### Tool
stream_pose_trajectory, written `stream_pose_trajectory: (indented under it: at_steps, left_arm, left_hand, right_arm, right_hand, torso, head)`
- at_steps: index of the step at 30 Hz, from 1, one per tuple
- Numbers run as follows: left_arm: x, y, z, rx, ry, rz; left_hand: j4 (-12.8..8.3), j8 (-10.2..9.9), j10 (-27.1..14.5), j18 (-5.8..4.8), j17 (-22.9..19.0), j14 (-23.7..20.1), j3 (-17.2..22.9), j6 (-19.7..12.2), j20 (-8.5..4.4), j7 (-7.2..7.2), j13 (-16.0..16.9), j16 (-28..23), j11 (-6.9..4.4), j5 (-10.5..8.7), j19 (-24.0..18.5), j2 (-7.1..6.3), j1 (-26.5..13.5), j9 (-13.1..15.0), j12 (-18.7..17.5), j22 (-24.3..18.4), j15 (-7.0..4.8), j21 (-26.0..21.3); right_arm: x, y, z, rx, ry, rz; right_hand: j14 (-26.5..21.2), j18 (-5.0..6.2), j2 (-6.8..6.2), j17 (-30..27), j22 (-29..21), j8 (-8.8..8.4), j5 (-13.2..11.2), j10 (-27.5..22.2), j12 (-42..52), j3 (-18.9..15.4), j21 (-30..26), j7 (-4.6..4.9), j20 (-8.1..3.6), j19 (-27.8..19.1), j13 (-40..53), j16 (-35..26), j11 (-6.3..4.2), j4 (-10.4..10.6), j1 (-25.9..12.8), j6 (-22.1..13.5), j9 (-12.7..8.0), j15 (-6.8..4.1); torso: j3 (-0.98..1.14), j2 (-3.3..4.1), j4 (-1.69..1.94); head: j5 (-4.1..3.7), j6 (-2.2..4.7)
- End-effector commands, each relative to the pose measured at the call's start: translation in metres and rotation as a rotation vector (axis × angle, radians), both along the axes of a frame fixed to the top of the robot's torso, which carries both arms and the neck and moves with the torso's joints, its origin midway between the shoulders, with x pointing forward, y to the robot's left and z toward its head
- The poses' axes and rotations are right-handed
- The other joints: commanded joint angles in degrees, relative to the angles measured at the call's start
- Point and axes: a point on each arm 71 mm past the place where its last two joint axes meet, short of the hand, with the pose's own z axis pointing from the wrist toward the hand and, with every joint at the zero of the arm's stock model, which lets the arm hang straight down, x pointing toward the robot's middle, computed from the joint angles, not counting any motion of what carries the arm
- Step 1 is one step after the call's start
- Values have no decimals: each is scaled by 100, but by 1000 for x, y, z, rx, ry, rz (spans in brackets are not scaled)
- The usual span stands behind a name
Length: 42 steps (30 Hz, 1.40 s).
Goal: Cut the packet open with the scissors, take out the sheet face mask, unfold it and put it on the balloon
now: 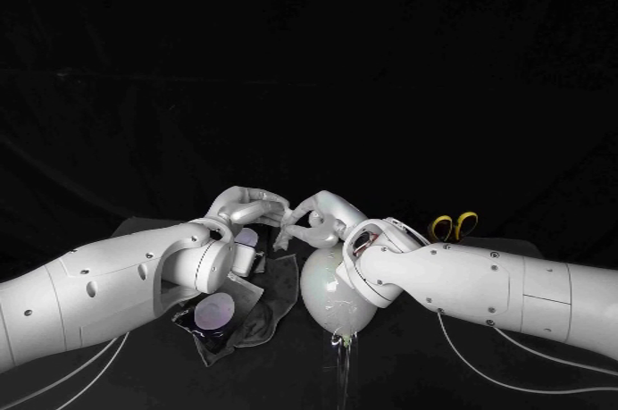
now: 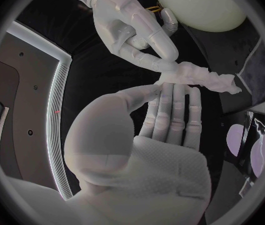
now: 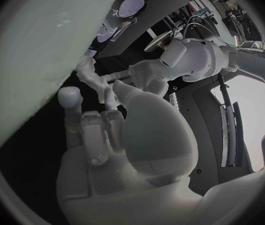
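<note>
The sheet face mask is a thin, white, wet-looking strip, still bunched and wrinkled into a rope. It hangs in the air between my two fingertips, above the black desk. My right robot hand reaches in from the far side toward one end of the mask, its fingertips still partly open. My left robot hand meets it at the same end. The left thumb and the straight, close-set fingers press on the mask from below, and I take that as a light pinch. The rest of the strip trails off sideways, free.

The balloon is pale, smooth and glossy, rounded like an egg. It lies on the desk between my forearms, just under my right wrist and close below the mask.

The packet is dark, shiny and crumpled, printed with a pale purple oval. It lies under my left forearm, beside the balloon. The scissors show two yellow loop handles behind my right arm, which hides their blades. My own wrists and forearms crowd the space above the balloon.
</note>
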Motion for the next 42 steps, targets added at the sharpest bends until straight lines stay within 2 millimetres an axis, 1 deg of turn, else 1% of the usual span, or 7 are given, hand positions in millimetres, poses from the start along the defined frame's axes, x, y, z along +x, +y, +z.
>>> stream_pose_trajectory:
  at_steps: [1, 13, 15, 18, 23, 31, 42]
  left_arm:
    - [0, -2, 2, 3, -7, -7]
    - [-1, -2, 2, 2, -5, -5]
    - [-1, -3, 2, -1, -4, -6]
    - [-2, -5, 2, -4, -2, -9]
    - [-3, -7, 2, -8, 3, -14]
    - [-4, -8, 1, -12, 12, -19]
    - [-4, -7, 1, -14, 13, -17]
  left_hand:
    - [19, -33, 73, 54, -15, 68, 17, 46, -14, 11, 0, -60, 0, 17, -32, -20, 38, 791, -78, -2, -2, 39]
    - [18, -58, 183, 70, -34, 175, 18, 68, -30, 6, 6, -156, -12, 26, 25, -21, 44, 806, -203, 8, -18, 82]
    - [13, -79, 255, 76, -74, 279, 25, 82, -69, 6, 5, -299, -27, 27, 112, -36, 40, 821, -326, 29, -25, 148]
    - [-5, -123, 383, 72, -136, 490, 22, 103, -175, -2, 8, -571, -37, 33, 244, -45, 53, 842, -520, 110, -43, 326]
    - [-4, -161, 511, 72, -176, 709, 37, 121, -232, -9, 15, -869, -45, 29, 304, -50, 52, 866, -677, 133, -63, 403]
    - [-15, -186, 599, 71, -175, 841, 42, 139, -253, -13, 24, -1025, -52, 35, 331, -54, 59, 879, -758, 139, -80, 436]
    - [-40, -200, 655, 69, -165, 913, 67, 162, -265, -17, 31, -1113, -60, 62, 336, -75, 63, 887, -806, 142, -91, 453]
  right_arm:
    - [1, 0, 0, -14, -2, 3]
    - [6, -6, 0, -10, -12, -33]
    - [5, -5, 0, -4, -15, -32]
    - [4, -2, 1, 8, -22, -29]
    - [4, -1, 2, 26, -30, -33]
    - [5, -2, 4, 52, -41, -46]
    - [9, -9, 3, 52, -48, -94]
  right_hand:
    - [574, -70, -4, 1464, 77, -50, -8, 318, 40, 37, 34, 21, 30, 21, 1127, 12, 33, -6, -15, -23, -19, 29]
    - [584, -70, -6, 1481, 84, -71, -10, 324, 45, 47, 41, 27, 39, 26, 1134, 11, 41, -5, -30, -6, -32, 38]
    - [577, -68, -58, 1469, 85, -104, -13, 319, 39, 12, 32, 42, 48, 20, 1128, 12, 54, 21, -96, -12, -48, 48]
    - [577, -68, -76, 1470, 88, -121, -14, 321, 41, -3, 33, 46, 54, 20, 1130, 12, 59, 38, -131, -10, -56, 53]
    - [579, -65, -140, 1472, 91, -161, -14, 325, 44, -73, 23, 55, 69, 13, 1136, 12, 71, 98, -239, 1, -76, 66]
    - [577, -61, -252, 1469, 95, -221, -14, 325, 43, -236, 10, 68, 88, 4, 1137, 12, 85, 219, -415, 4, -102, 82]
    - [585, -60, -250, 1483, 106, -214, -14, 330, 48, -283, 26, 51, 91, 17, 1144, 11, 74, 263, -440, 67, -98, 77]
  torso:
    - [2, -1, -3]
    - [-1, 0, -3]
    - [1, 1, -2]
    - [0, 6, 4]
    - [-6, 1, 2]
    - [-1, 1, 2]
    - [-2, -1, -4]
  head:
    - [-1, -2]
    - [6, 4]
    - [7, 5]
    - [-1, 7]
    - [1, 0]
    - [14, 4]
    - [20, 6]
